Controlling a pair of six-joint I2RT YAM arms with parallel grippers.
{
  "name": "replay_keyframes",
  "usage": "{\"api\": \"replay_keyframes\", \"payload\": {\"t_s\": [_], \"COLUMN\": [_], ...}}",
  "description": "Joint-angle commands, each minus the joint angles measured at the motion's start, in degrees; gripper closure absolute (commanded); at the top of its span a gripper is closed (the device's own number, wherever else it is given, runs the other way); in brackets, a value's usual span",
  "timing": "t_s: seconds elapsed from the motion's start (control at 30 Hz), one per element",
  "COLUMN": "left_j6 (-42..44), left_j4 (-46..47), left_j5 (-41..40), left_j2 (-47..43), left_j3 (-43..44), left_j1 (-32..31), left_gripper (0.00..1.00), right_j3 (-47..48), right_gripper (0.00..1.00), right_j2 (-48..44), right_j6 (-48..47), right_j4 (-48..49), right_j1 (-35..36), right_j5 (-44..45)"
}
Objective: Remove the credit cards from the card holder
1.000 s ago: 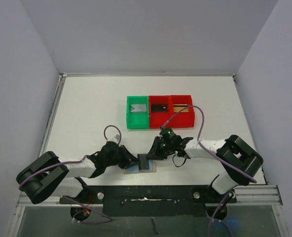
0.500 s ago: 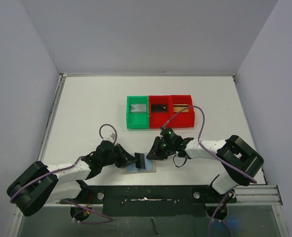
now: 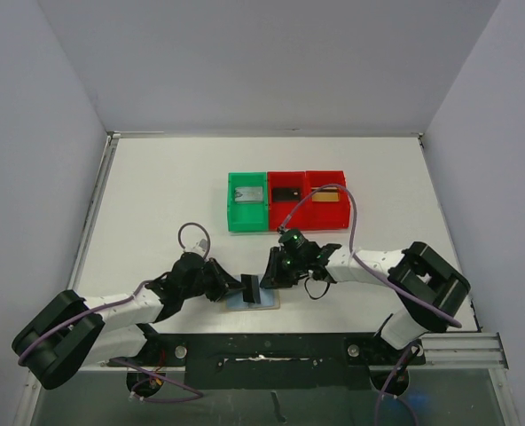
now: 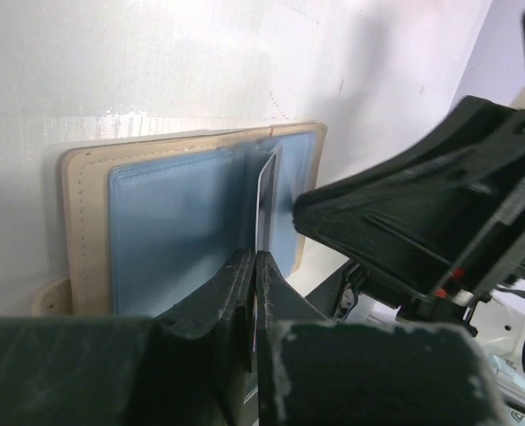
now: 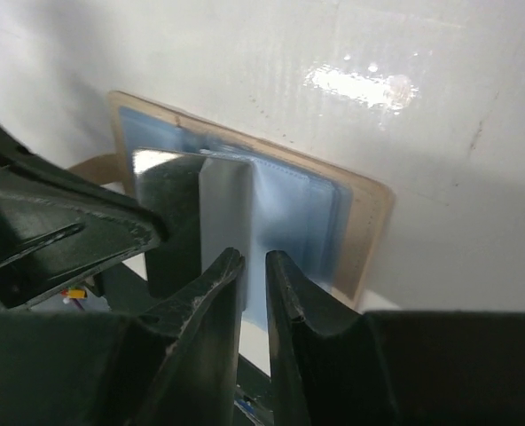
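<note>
The left tool [image 4: 254,263] is closed tight on a credit card [image 4: 267,188], pinching its near edge so that the card stands on edge over the card holder [image 4: 165,222]. From above the card looks dark and upright, over the middle of the card holder, with the left tool at the card holder's left side. The card's lower edge sits by the fold between the light-blue pockets; whether it is free of the pocket cannot be told.

The right tool [image 5: 254,257] is at the card holder's right side, its jaws a narrow slit apart with nothing between them. Its fingertips are just beside the upright card; contact cannot be made out.

The card holder lies open and flat on the counter [image 3: 156,204], its tan rim framing the blue inside.

Well beyond the card holder stand three bins in a row, touching. The green bin [image 3: 247,223] holds a silver-grey card [image 3: 248,193], the middle red bin [image 3: 287,220] a black card [image 3: 286,193], and the right red bin [image 3: 333,218] a gold card [image 3: 327,197].
</note>
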Motion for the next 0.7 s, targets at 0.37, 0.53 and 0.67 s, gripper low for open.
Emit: {"api": "replay_keyframes", "payload": {"t_s": [0.37,0.53,0.67], "left_j6": [2.77,4.87,8.26], "left_j4": [2.67,-4.93,-12.31], "left_j5": [1.73,-0.94,-3.18], "left_j2": [2.32,-2.42,-8.4], "left_j3": [3.53,4.77,7.02], "left_j1": [0.34,0.43,0.81], "left_gripper": [0.99,1.0,1.0], "right_j3": [1.11,1.99,2.06], "right_gripper": [0.85,0.76,0.48], "right_j2": [5.78,-0.14,-7.0], "right_j6": [0.34,-1.82,-4.81], "right_j4": [-2.14,-2.59,-0.9], "right_j1": [0.19,-1.14,-3.5], "right_j5": [-0.14,3.11,3.86]}}
